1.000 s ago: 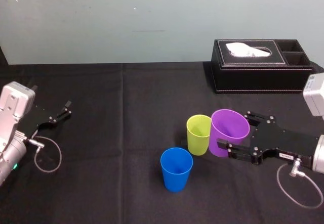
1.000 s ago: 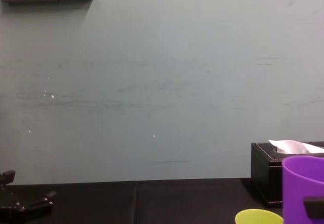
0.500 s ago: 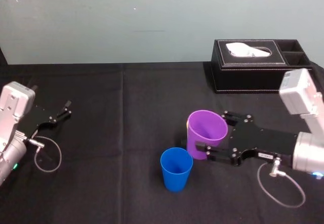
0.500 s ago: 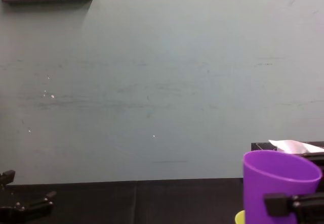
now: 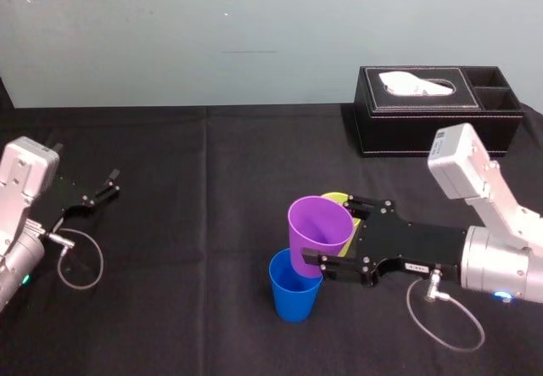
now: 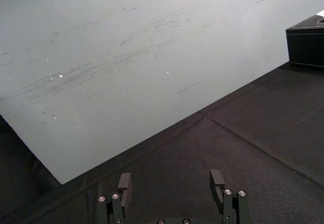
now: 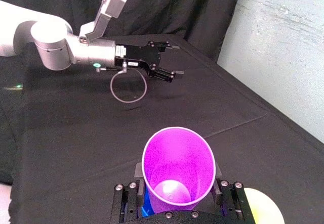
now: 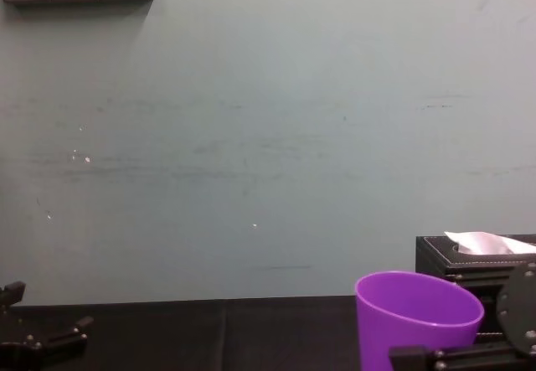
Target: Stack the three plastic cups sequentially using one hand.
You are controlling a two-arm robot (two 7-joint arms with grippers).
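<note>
Over the middle of the black table (image 5: 204, 223), the purple cup (image 5: 318, 227) hangs in my right gripper (image 5: 329, 232), whose fingers are clamped on its wall from either side just below the rim. It is carried mouth up and a little tilted. Its base sits over the far edge of the blue cup (image 5: 295, 295), which stands upright on the cloth. I cannot tell whether the base has entered the blue rim yet. I judge the side grip was chosen to leave the base free to drop into the blue cup, and the mouth open for the next cup.

Just behind the gripper's fingers the lime-yellow cup (image 5: 338, 198) stands on the table, mostly hidden. In the right wrist view its rim (image 7: 263, 206) shows beside the purple cup (image 7: 178, 163).

The count is three cups, one of each colour: one held, two standing.

My left gripper (image 5: 100, 191) is parked well apart on the left of the table, its fingers (image 6: 124, 183) spread and empty, as a one-handed job requires. One black tissue box (image 5: 437, 126) sits at the far right.
</note>
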